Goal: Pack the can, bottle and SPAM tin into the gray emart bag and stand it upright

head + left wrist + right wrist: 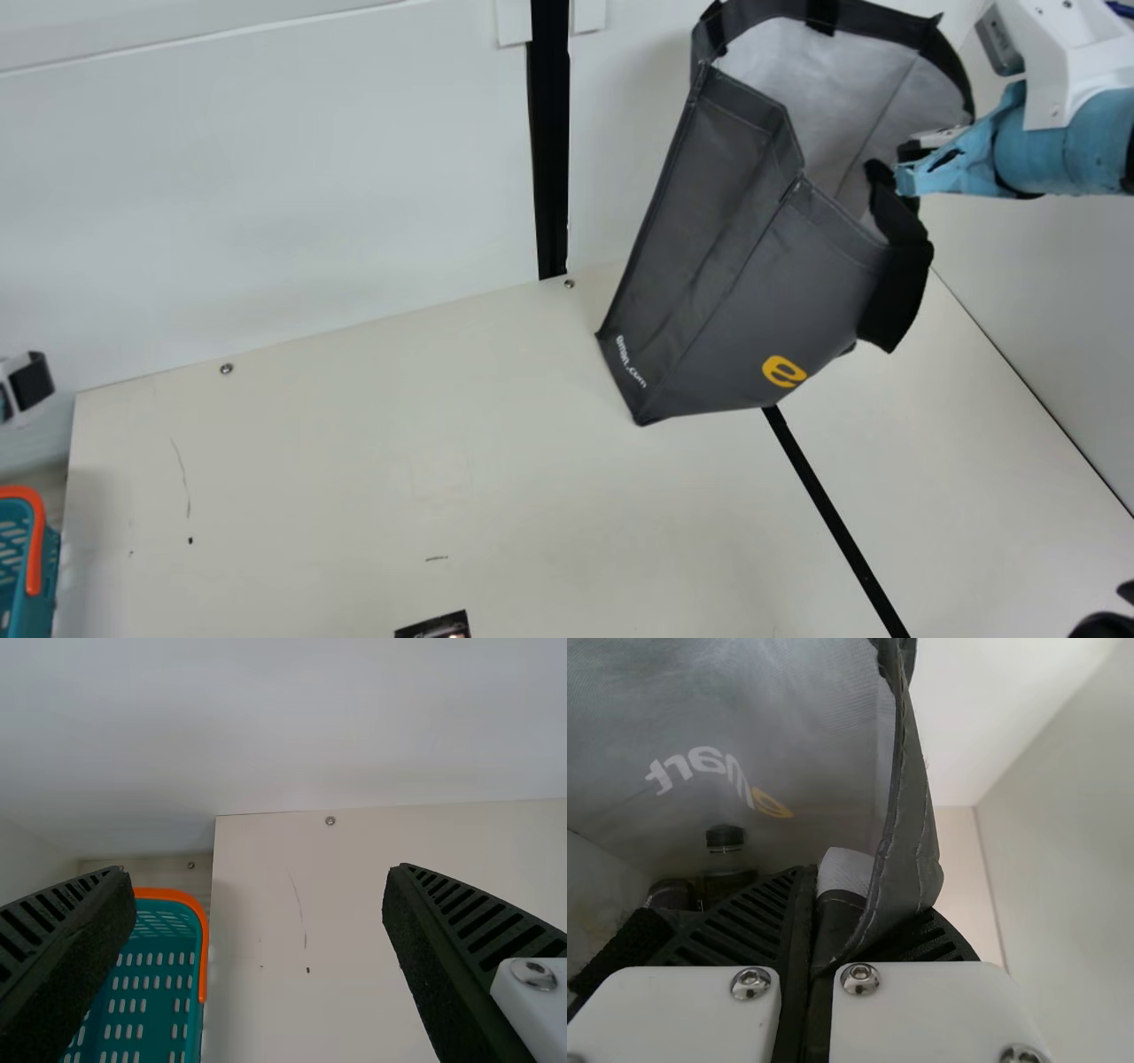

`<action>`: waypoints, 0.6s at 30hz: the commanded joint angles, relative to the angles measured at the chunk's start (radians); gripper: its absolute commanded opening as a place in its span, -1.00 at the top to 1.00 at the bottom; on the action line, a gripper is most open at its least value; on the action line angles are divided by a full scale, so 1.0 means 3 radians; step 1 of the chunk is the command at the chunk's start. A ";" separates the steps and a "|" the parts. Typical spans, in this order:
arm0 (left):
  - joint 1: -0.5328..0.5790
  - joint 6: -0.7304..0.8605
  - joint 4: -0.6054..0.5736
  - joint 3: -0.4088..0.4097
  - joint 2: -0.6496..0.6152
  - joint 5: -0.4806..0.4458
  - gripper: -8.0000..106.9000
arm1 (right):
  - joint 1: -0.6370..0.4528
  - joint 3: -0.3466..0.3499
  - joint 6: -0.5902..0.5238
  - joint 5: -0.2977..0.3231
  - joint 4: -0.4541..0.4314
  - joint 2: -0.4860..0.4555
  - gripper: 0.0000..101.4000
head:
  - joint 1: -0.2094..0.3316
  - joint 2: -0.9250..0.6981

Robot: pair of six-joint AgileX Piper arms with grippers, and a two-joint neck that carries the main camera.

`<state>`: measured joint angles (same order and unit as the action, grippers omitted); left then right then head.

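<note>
The gray emart bag (735, 266) leans at a tilt near the back wall in the main view, its mouth open up and to the right. My right gripper (904, 170) is at its right rim. In the right wrist view, that gripper (808, 970) is shut on the bag's edge (908, 842). Inside the bag there, the dark-capped bottle (726, 855) stands beside a dark rounded object (671, 895), partly hidden. Part of my left gripper (31, 381) shows at the main view's left edge; in the left wrist view the gripper (257, 948) is open and holds nothing.
A teal basket (35, 576) with an orange handle is at the left, beyond the cream table's edge (69, 496). A dark printed object (436, 627) is cut off by the main view's bottom edge. White walls (266, 195) rise behind and at the right.
</note>
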<state>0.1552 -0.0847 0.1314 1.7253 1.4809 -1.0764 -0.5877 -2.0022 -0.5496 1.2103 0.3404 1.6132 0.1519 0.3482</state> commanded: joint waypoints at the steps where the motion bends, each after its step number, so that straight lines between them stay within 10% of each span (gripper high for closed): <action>1: 0.0000 0.0000 0.0000 0.0000 0.0000 0.0000 -0.71 | -0.0037 -0.0075 0.0019 0.0032 -0.0067 0.0034 1.00 | 0.0076 0.0003; 18: 0.0000 0.0000 0.0000 0.0000 0.0000 0.0000 -0.71 | -0.0447 -0.0372 -0.0018 0.0032 -0.0417 0.0342 1.00 | 0.0076 0.0003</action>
<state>0.1552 -0.0847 0.1314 1.7253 1.4809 -1.0764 -0.7142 -2.1087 -0.5536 1.2215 0.2197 1.7120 0.1519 0.3482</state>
